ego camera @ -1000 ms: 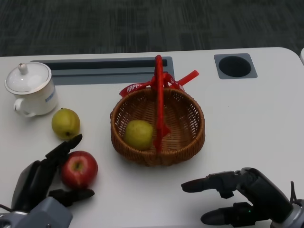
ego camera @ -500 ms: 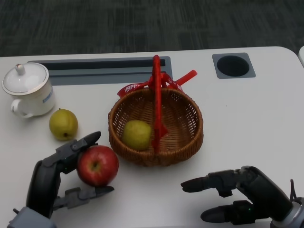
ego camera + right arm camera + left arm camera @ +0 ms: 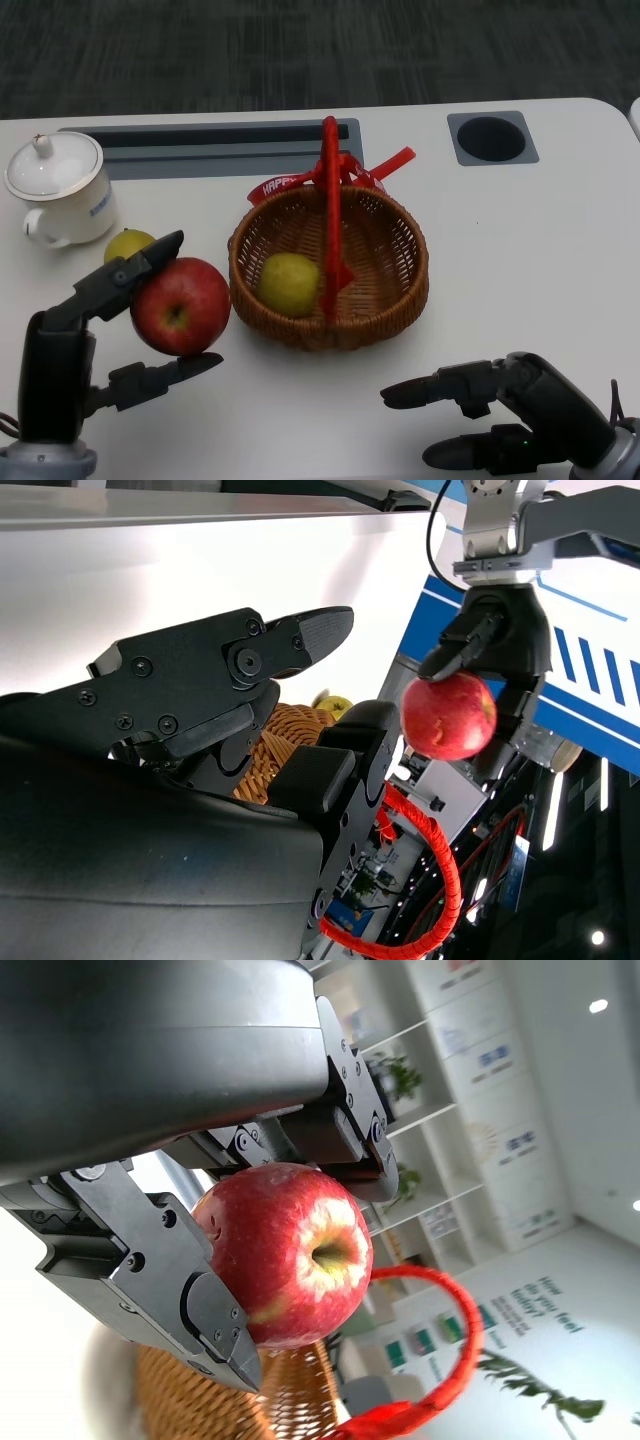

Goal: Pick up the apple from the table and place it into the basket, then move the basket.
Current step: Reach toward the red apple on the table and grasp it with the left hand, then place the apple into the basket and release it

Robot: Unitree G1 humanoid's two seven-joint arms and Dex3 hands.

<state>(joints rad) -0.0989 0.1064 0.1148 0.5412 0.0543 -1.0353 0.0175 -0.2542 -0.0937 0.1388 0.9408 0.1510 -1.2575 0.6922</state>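
The apple (image 3: 180, 305) is held by the left hand (image 3: 85, 340), pinched between the upper fingers (image 3: 135, 268) and the thumb (image 3: 165, 375) underneath, and it is carried clear of the table (image 3: 540, 250), just to the left of the basket (image 3: 330, 265). In the left wrist view the apple (image 3: 290, 1255) is seen clamped between black finger pads, with the basket's red handle (image 3: 455, 1350) curving just beyond it. A yellow-green pear (image 3: 290, 283) is seen lying inside the basket, beside the handle. A second pear (image 3: 125, 243) is partly hidden behind the left hand, to the left of the basket. A white lidded cup (image 3: 58, 190) is set further left of the basket. The right hand (image 3: 500, 410) is kept low in front of the basket, fingers spread apart, nothing held.
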